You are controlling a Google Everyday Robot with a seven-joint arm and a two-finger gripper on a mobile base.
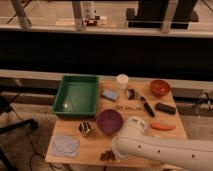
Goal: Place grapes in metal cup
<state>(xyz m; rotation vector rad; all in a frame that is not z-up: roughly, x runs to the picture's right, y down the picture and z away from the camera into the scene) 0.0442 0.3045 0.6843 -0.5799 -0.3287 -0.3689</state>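
Observation:
The grapes [106,156], a small dark bunch, hang from my gripper over the wooden table [95,145] near its front edge. The metal cup [85,129], short and shiny, stands upright to the left of the purple bowl [109,121], behind and to the left of the grapes. My white arm [155,147] comes in from the bottom right. Its gripper [115,151] is low over the table, and it is shut on the grapes. The arm's bulk hides most of it.
A green tray [76,95] sits at the back left and a grey cloth [65,145] at the front left. A blue sponge [109,95], white cup [122,81], brown bowl [160,87], black-handled tool [146,105], dark block [165,108] and carrot [162,126] fill the back and right.

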